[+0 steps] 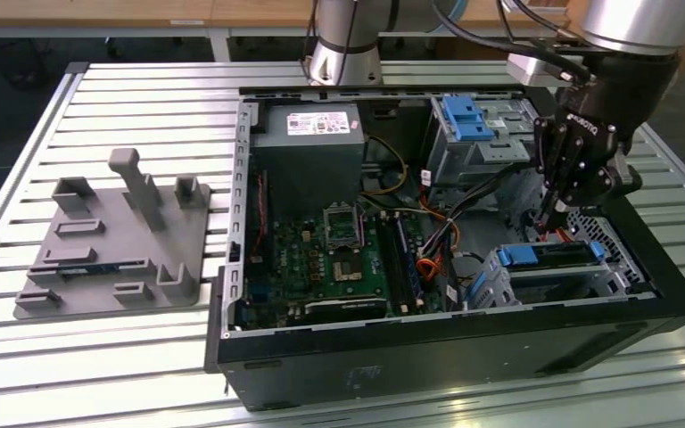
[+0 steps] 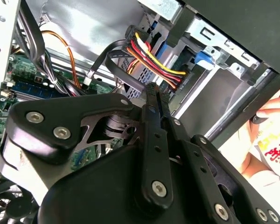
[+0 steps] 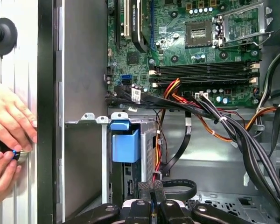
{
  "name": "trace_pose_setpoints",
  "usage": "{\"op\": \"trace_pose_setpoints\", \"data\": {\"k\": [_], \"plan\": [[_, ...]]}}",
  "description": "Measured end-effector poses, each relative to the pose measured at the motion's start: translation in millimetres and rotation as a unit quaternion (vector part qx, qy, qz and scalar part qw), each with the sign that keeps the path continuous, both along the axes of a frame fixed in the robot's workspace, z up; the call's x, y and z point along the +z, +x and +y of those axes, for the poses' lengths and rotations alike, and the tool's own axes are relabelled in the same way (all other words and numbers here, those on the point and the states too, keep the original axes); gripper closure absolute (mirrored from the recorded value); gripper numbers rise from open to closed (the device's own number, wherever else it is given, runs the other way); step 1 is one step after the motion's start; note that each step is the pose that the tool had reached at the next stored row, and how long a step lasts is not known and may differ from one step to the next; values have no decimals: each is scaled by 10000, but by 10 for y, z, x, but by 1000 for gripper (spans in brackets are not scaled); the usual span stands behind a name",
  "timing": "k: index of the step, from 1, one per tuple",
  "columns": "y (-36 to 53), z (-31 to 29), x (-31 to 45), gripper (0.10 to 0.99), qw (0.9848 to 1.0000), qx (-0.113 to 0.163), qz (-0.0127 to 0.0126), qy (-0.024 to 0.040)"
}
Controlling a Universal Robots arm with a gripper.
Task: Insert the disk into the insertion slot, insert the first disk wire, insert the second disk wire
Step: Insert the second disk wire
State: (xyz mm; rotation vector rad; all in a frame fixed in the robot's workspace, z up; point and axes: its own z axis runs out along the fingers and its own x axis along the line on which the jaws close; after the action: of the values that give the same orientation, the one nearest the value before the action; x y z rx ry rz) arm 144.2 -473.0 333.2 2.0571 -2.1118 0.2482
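Pincer (image 3: 154, 190) fingers sit pressed together at the bottom centre of the first wrist view, clenched on a flat black cable. Just beyond, the disk (image 3: 125, 144) shows its blue carrier seated in the insertion slot (image 3: 86, 154). At the frame's left edge, a person's hands (image 3: 9, 140) hold a small object outside the computer case (image 3: 46, 93). Farther up lies the green motherboard (image 3: 177, 42).

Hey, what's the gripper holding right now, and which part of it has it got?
The gripper is shut on a wire connector, pinching its end at the fingertips, beside the disk seated in the insertion slot.
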Motion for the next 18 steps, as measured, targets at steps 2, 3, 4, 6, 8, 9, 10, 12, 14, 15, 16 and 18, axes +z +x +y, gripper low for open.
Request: {"op": "trace_pose_setpoints", "data": {"k": [2,3,4,6,8,9,10,12,14,15,16,18], "plan": [[-32,-2,-1,937,10000,0,-2,21],[-49,-4,0,937,10000,0,-2,24],[-58,-8,0,937,10000,0,-4,31],[-58,-36,1,937,10000,0,-4,47],[-59,-72,5,937,10000,0,-4,70],[-59,-88,8,937,10000,0,-4,89],[-58,-102,11,937,9999,0,-4,123],[-58,-123,21,937,9997,0,-4,246],[-58,-143,28,937,9992,-1,-4,395],[-58,-152,32,937,9989,-1,-4,466],[-58,-162,35,937,9986,-1,-4,537],[-57,-181,43,937,9977,-1,-4,670]]}}
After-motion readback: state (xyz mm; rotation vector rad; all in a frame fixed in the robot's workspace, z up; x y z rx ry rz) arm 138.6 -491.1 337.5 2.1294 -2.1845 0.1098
